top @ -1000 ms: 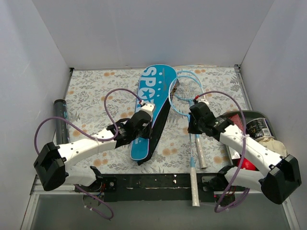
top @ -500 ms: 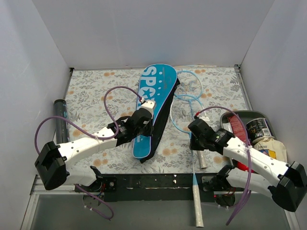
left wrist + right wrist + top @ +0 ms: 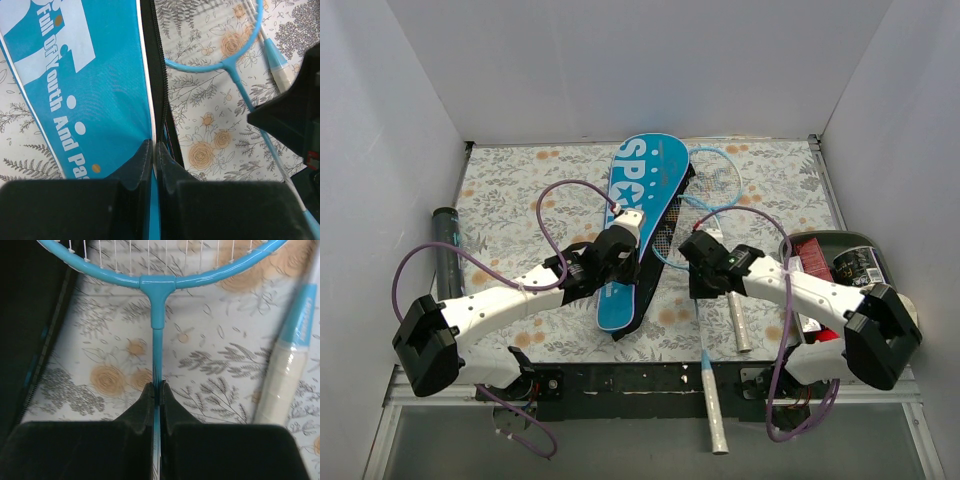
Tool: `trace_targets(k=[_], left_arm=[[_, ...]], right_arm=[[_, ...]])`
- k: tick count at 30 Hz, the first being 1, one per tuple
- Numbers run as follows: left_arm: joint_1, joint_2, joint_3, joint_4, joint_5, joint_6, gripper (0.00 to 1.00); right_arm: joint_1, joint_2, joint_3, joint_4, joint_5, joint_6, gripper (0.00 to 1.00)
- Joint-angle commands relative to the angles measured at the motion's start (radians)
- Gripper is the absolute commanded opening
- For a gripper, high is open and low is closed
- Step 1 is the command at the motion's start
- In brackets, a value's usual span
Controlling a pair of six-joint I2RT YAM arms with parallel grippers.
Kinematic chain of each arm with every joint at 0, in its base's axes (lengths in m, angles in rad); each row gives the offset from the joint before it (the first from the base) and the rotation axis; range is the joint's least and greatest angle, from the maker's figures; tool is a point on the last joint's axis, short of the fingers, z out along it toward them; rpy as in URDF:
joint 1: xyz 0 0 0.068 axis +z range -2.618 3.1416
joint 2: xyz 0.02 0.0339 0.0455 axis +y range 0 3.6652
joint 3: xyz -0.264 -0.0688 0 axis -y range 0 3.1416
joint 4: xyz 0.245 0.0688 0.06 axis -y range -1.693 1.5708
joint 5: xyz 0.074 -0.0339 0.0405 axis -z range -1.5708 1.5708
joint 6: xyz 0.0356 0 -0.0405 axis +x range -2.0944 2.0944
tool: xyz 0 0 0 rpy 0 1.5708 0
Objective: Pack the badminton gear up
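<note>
The blue cover lettered "SPORT" point(image 3: 638, 200) lies open along its right edge in the middle of the table. My left gripper point(image 3: 628, 262) is shut on the cover's upper flap edge point(image 3: 154, 147). My right gripper point(image 3: 695, 272) is shut on the thin shaft of a light-blue racket point(image 3: 157, 282). That racket's head point(image 3: 672, 235) lies against the cover's open side, and its white handle point(image 3: 713, 415) overhangs the near edge. The second racket point(image 3: 717, 178) lies to the right, its handle point(image 3: 738, 322) on the cloth. The black tube point(image 3: 447, 250) lies at the far left. No shuttlecocks are in view.
A dark tray point(image 3: 872, 250) at the right holds cans and food packets, with something red below it point(image 3: 830, 335). White walls close in the table on three sides. A black rail point(image 3: 640, 378) runs along the near edge.
My right gripper has carried the racket left, so its head now lies against the cover's open side and its handle still overhangs the near edge. The left gripper stayed put.
</note>
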Motion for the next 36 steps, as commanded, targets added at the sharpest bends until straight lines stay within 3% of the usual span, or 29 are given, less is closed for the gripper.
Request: trace_targets(k=[1,13,20,26,28,29,32,36], left_arm=[[0.004,-0.031,0.014,0.037,0.015,0.001,0.0],[0.004,-0.103,-0.066,0.053,0.106,-0.025,0.0],[0.006,-0.11,-0.1,0.053,0.144,-0.03,0.0],[0.004,-0.065,-0.1,0.09,0.195,-0.031,0.0],[0.004,-0.053,-0.098,0.096,0.196,-0.03,0.0],[0.004,-0.047,-0.097,0.101,0.195,-0.028,0.0],[0.006,-0.036,-0.092,0.102,0.187,-0.024,0.0],[0.004,-0.027,-0.094,0.109,0.176,-0.024,0.0]], right_arm=[[0.013,0.095,0.144,0.092,-0.022,-0.055,0.01],[-0.026,0.521,0.469,0.236,-0.056,-0.157,0.01],[-0.088,0.557,0.508,0.394,0.021,-0.184,0.01],[-0.15,0.588,0.54,0.506,-0.031,-0.212,0.01],[-0.15,0.603,0.568,0.497,-0.047,-0.224,0.12],[-0.15,0.601,0.569,0.494,-0.063,-0.233,0.29],[-0.147,0.569,0.546,0.494,-0.085,-0.239,0.44],[-0.144,0.517,0.515,0.44,-0.108,-0.25,0.51]])
